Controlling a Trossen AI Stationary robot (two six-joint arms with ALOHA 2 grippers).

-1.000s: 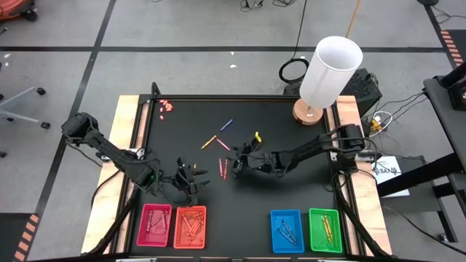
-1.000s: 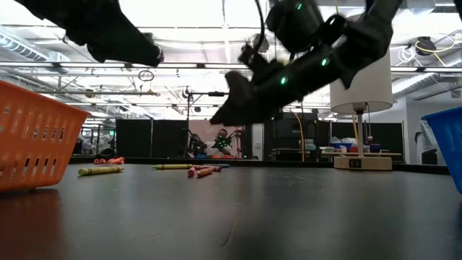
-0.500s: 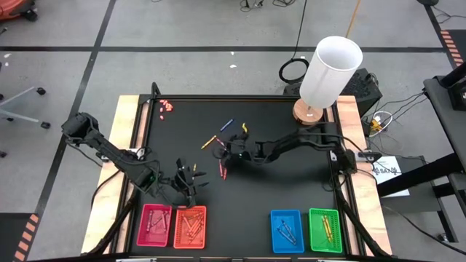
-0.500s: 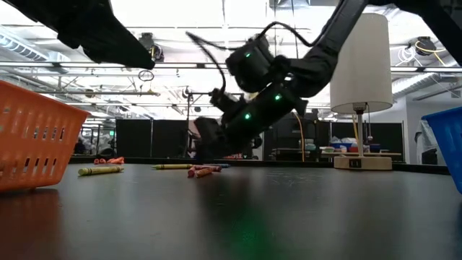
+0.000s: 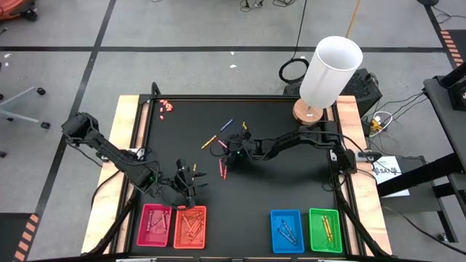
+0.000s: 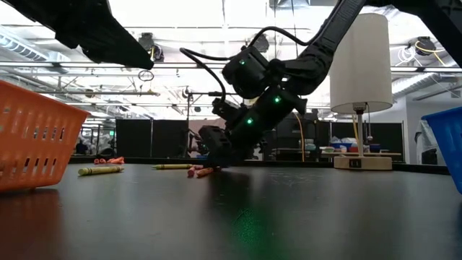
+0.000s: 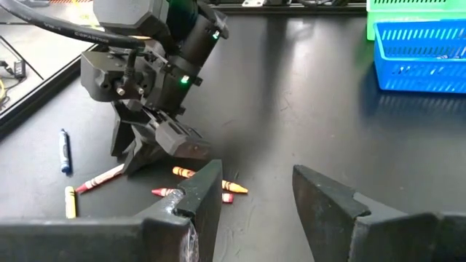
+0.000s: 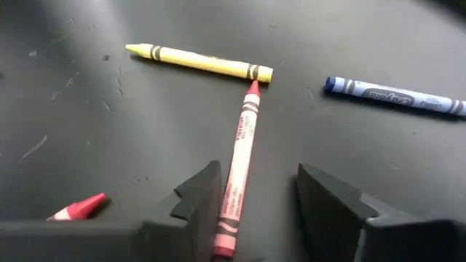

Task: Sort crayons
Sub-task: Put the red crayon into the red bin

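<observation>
Several crayons lie flat on the black table. In the right wrist view a red crayon (image 8: 240, 160) lies lengthwise between the fingers of my open right gripper (image 8: 256, 178), its tip against a yellow crayon (image 8: 200, 61). A blue crayon (image 8: 397, 94) lies just beyond. In the high view my right gripper (image 5: 231, 150) is low at the table's middle. My left gripper (image 5: 191, 191) hangs open over the far edge of the orange tray (image 5: 190, 226), with nothing between its fingers (image 7: 207, 191). My right gripper comes slanting down from the table's right, with one finger on each side of the red crayon's back end (image 8: 227, 231). The crayon lies flat on the table, along the fingers and close beside one finger (image 8: 204, 196). I cannot tell whether that finger touches it.
Pink (image 5: 155, 225), orange, blue (image 5: 286, 230) and green (image 5: 325, 230) trays line the near edge, with crayons in them. One more red crayon and an orange one lie near the middle. Small pink bits (image 5: 167, 106) sit at the far left. A white lamp (image 5: 328, 73) stands at the far right.
My right gripper has moved toward the table's left and far edges and come down close to the table, tipping further downward, over the crayons at the middle. The crayons have kept still.
</observation>
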